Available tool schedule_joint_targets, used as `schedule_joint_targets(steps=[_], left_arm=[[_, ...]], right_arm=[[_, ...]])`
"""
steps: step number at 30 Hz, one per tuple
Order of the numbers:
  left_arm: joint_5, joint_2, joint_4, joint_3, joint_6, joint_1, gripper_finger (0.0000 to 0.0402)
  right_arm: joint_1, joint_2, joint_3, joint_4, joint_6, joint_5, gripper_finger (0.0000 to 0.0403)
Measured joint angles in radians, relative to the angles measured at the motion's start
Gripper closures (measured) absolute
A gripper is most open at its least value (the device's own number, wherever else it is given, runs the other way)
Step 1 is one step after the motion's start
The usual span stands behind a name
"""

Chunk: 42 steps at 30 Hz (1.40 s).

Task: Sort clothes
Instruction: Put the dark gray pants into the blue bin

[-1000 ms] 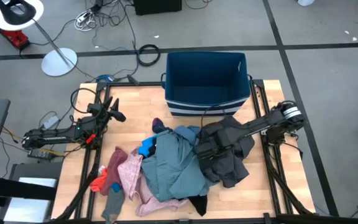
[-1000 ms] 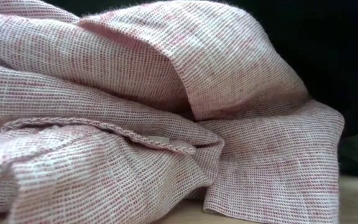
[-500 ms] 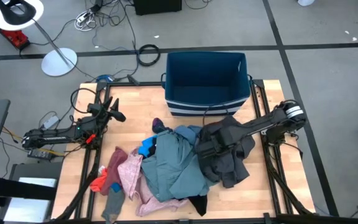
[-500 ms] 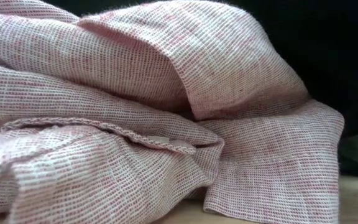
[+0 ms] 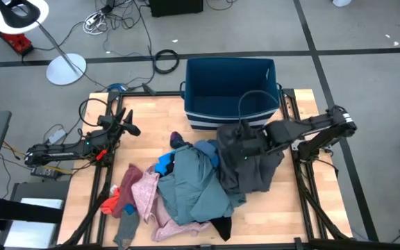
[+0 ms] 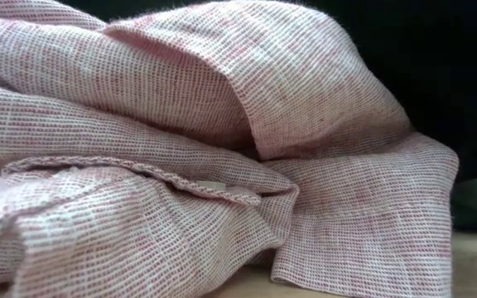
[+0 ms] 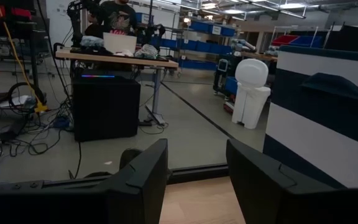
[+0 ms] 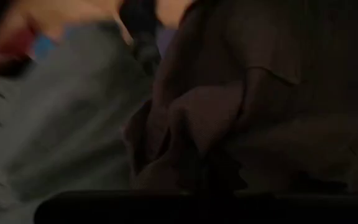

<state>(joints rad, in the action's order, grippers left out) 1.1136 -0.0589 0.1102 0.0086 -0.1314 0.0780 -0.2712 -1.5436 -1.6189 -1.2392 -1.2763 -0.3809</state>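
Over on the left, the left gripper (image 5: 132, 128) hangs above the counter (image 5: 151, 111) well clear of the pile, exactly where it was a second ago, with its jaws spread and nothing between them; through its own camera you only see the room and the striped side of the bin (image 7: 328, 118).

Next along, the heap has not stirred. The red-orange piece (image 5: 110, 205) and a small grey sock (image 5: 125, 229) lie at the near left corner, the pink garment (image 5: 146, 196) beside them, a scrap of bright blue (image 5: 163, 165) poking out above, and the big teal-grey garment (image 5: 196, 184) sprawled across the middle. The pink cloth also fills the low view (image 6: 180, 149), unmoved.

The change is on the right. The right gripper (image 5: 240, 147) has clamped its jaws onto the dark grey garment (image 5: 255, 170) and drawn back and up toward the bin (image 5: 231, 87). The garment, which lay spread flat a second ago, is now bunched and pulled tall beneath the wrist, its lower part trailing on the counter and overlapping the teal-grey edge. The wrist camera shows dark folds gathered close, though it is too dim to say how much cloth is caught.

I'd judge this the start of carrying the first dark piece away from the pile, with the bin just beyond it the likely destination.
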Motion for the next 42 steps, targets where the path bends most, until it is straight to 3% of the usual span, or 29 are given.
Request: schedule_joint_targets(steps=[14, 25, 42], left_arm=[[0.0, 0.0, 0.0, 0.0, 0.0, 0.0, 0.0232], [0.0, 0.0, 0.0, 0.0, 0.0, 0.0, 0.0232], [0.0, 0.0, 0.0, 0.0, 0.0, 0.0, 0.0232]], right_arm=[[0.155, -0.002, -0.28, 0.104, 0.39, -0.152, 0.0397], [0.309, -0.002, -0.396, 0.381, 0.718, -0.157, 0.0397], [0.533, 0.001, -0.41, 0.981, 1.087, -0.157, 0.0395]])
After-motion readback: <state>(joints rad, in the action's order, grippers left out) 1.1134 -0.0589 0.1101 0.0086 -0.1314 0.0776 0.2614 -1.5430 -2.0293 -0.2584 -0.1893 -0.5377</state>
